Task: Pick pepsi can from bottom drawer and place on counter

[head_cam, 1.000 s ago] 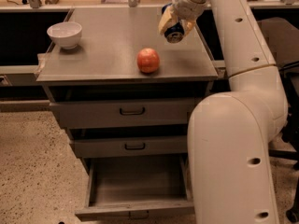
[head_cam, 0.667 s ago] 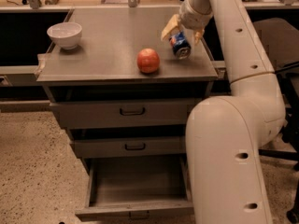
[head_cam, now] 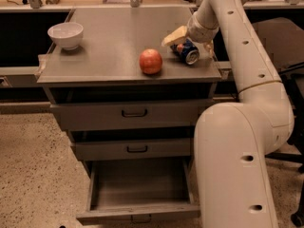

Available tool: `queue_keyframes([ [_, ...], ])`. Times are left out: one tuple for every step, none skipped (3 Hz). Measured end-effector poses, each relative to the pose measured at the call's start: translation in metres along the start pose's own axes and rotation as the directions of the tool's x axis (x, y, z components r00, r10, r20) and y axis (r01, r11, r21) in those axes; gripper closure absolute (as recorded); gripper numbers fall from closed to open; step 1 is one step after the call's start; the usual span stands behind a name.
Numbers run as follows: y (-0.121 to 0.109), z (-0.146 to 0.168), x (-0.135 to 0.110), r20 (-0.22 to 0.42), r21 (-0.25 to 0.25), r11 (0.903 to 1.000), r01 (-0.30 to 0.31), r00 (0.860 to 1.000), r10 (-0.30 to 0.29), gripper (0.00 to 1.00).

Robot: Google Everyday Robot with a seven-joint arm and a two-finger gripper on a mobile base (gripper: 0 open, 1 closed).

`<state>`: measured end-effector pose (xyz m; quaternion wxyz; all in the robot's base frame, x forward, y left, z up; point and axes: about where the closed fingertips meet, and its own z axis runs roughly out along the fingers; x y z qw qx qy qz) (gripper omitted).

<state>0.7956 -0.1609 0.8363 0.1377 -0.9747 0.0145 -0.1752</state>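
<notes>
The pepsi can (head_cam: 186, 51), blue with a silver top, lies tilted on its side on the grey counter (head_cam: 109, 42) near its right edge, right of the red-orange apple (head_cam: 150, 61). My gripper (head_cam: 191, 42) is just above the can and straddles it. One cream finger (head_cam: 174, 35) is at the can's left and the other finger (head_cam: 209, 48) stands a little apart on its right, so the gripper looks open. The bottom drawer (head_cam: 140, 191) is pulled out and I see nothing in it.
A white bowl (head_cam: 65, 34) stands at the counter's back left. The two upper grey drawers (head_cam: 134, 112) are shut. My large white arm (head_cam: 237, 141) fills the right side, in front of the cabinet's right edge. Speckled floor lies to the left.
The gripper has come down and forward with the can, from above the counter to its surface. The can now rests on the counter and the fingers have spread.
</notes>
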Motion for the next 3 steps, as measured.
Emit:
queue_keyframes([
  [-0.011, -0.004, 0.005, -0.02, 0.017, 0.9996, 0.022, 1.0, -0.022, 0.0],
  [-0.028, -0.033, 0.008, -0.043, 0.075, 0.9971, -0.01, 0.999, 0.013, 0.0],
  [-0.03, -0.026, 0.014, -0.06, 0.079, 0.9968, -0.007, 0.998, 0.012, 0.0],
])
